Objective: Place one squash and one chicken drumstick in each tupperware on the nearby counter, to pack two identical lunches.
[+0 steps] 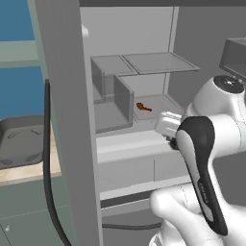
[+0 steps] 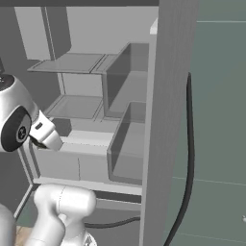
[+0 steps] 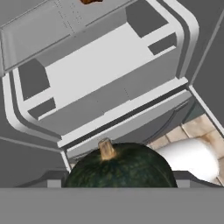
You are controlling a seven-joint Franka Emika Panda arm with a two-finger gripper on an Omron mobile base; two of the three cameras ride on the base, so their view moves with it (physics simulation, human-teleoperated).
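The fridge stands open toward the arm, and its middle shelf is bare except for a thin reddish-orange drumstick near the back. Left of that shelf, grey bins wall off the side. The open door's edge rises as a tall panel further left. A squash sits between the claw's spread fingers, crowding its front.

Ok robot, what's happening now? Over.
Gripper closed on squash, in front of open fridge. One drumstick on fridge shelf. Nothing blocking.
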